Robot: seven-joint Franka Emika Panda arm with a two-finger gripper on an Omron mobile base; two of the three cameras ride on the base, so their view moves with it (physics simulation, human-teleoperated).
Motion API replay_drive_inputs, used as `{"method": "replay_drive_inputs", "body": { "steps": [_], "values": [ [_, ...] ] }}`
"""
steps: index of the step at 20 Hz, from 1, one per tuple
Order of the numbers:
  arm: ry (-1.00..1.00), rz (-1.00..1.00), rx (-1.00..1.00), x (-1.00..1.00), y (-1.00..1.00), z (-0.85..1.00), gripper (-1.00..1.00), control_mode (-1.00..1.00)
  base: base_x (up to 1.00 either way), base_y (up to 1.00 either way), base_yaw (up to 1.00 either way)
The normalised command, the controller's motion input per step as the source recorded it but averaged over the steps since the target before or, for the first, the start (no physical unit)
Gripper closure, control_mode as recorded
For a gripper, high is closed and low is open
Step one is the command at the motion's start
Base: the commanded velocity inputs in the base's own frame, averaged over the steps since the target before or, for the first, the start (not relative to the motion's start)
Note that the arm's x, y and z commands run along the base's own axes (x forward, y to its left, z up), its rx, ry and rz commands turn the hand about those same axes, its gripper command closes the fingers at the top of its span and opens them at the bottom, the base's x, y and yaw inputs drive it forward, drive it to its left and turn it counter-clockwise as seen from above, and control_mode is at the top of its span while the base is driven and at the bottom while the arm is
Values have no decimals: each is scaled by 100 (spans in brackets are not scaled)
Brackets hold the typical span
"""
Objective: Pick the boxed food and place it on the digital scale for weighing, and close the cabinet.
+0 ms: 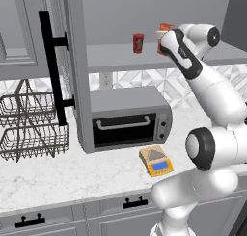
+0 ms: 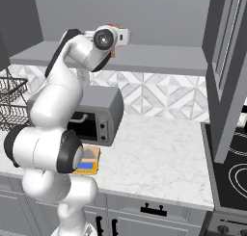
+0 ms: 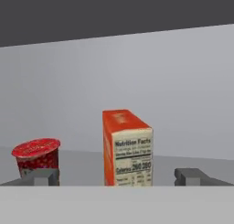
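- reaching up to the open cabinet [image 1: 72, 61] shelf, the arm [image 1: 212, 93] has its gripper [image 3: 116, 176] level with the box [image 3: 126, 147], fingers [image 3: 192, 176] spread wide, one on each side of it and not touching.
- in the hand view the box stands upright on the grey shelf, nutrition panel facing the camera, centred between the fingertips.
- a red can [image 3: 36, 157] stands on the same shelf, left of the box and apart from it; the left base view shows the can [image 1: 138, 42] left of the box [image 1: 165, 28], which is mostly hidden by the arm.
- the cabinet door stands swung open, its black handle [image 1: 53, 69] at the left of the left base view.
- the scale [image 1: 156, 161] lies on the marble counter [image 1: 72, 177], just in front of the toaster oven [image 1: 128, 119], nothing on its platform.
- a wire rack [image 1: 29, 126] sits on the counter far left.
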Motion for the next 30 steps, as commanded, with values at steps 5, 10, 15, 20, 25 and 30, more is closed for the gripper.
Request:
{"method": "replay_drive_inputs", "body": {
  "steps": [5,10,15,20,25,30],
  "values": [
    [0,5,0,36,-1,0,-100,-100,0,0,0],
    [0,3,0,31,0,0,100,-100,0,0,0],
    [0,2,0,10,-1,0,100,-100,0,0,0],
    [-1,0,0,0,0,0,100,-100,0,0,0],
    [-24,0,0,-47,-13,10,100,-100,0,0,0],
    [-34,0,0,-79,-2,11,100,-100,0,0,0]
  ]
}}
